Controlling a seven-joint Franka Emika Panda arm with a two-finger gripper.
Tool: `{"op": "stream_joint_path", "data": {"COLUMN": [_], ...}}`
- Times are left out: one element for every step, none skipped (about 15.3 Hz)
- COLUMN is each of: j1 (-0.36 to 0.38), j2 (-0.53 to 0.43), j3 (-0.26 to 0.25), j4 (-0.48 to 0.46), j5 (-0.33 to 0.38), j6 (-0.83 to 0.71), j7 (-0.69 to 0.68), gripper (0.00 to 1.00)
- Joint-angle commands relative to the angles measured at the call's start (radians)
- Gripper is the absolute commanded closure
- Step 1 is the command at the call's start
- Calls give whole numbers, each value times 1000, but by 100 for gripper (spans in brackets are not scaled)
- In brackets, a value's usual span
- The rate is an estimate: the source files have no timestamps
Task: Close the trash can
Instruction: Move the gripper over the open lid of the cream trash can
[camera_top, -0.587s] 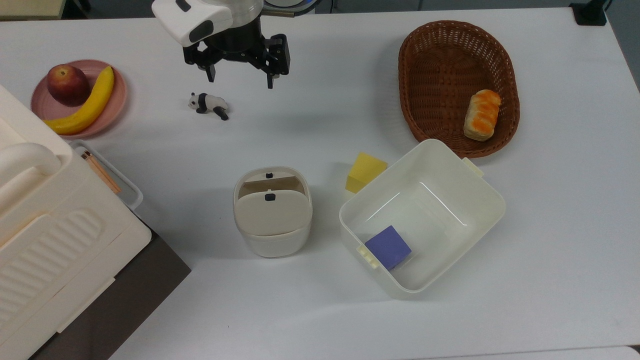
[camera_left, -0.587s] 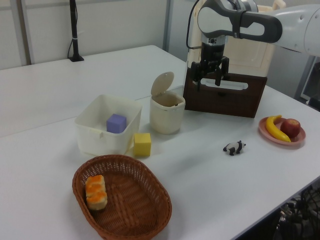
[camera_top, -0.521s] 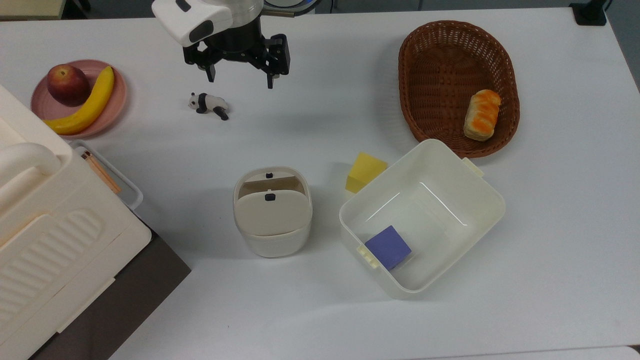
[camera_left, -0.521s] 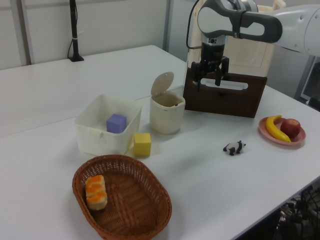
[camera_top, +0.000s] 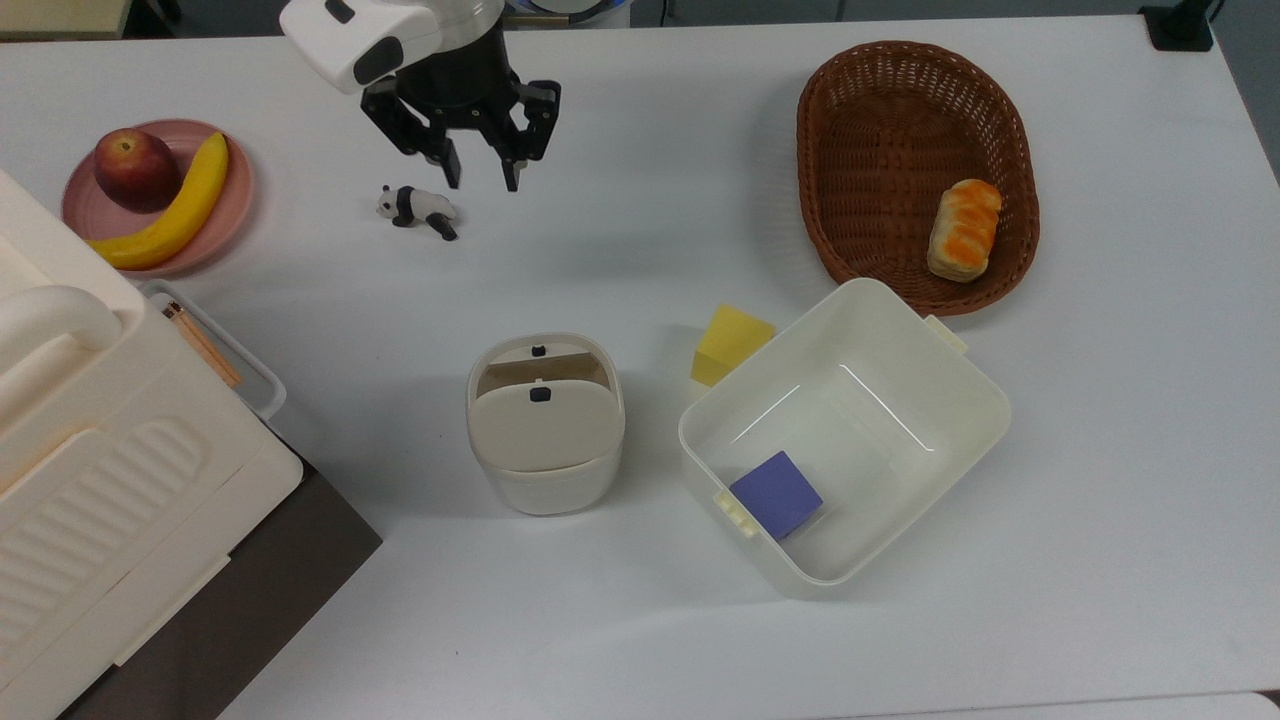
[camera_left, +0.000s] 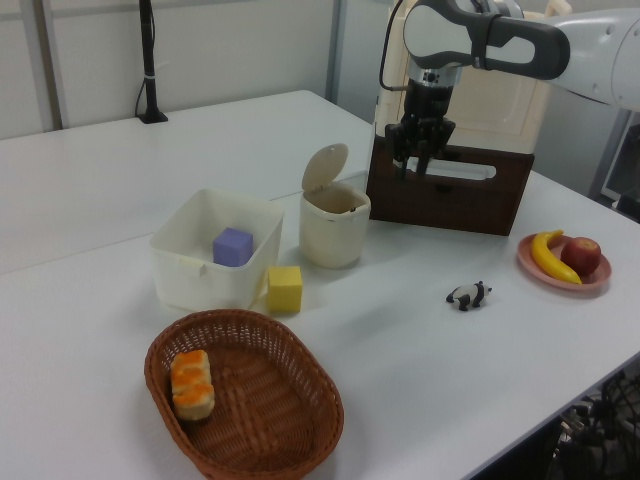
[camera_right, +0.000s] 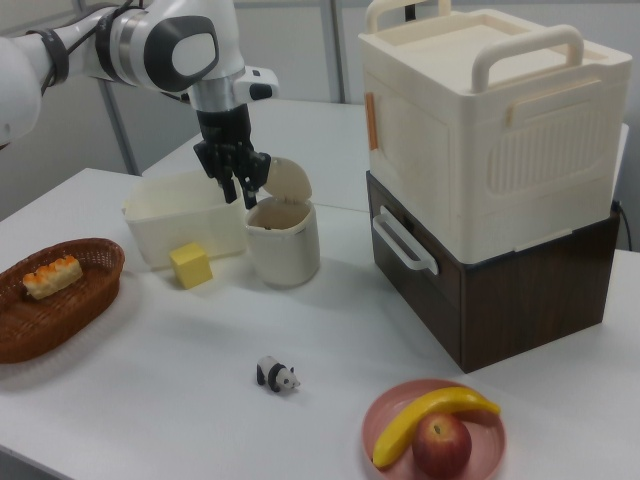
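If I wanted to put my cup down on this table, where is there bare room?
The widest bare stretch is the table on the top view's right, below the wicker basket and beside the white tub. Another lies between the toy panda and the trash can. It is crowded where the yellow block sits against the tub.

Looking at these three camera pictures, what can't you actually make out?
- What lies at the bottom of the trash can: in the top view its raised lid covers most of the opening; in the left view the rim hides it.
- The rest of the big ribbed box: cut off by the top view's left edge.
- Thin sticks in the small tray beside it: too small to identify.
- The panda figure: too small for detail.
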Motion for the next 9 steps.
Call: {"op": "stream_joint_path", "data": {"j1": [1,4,7,9,10,16,23,27,32], "j2": [15,28,41,55,66,77,86,101,115], "j3": [-3,0,5,9,11,11,11,11,12], "j4": [-9,-9,-8,-8,-6,-6,1,9,27], "j5": [73,73,74,74,74,74,74,74,74], "j6": [144,196,251,310,367,419,465,502,539], "j7": [-33,-30,-29,-24,-23,-20,-15,-3,22], "gripper": [100,100,100,100,100,100,100,100,100]}}
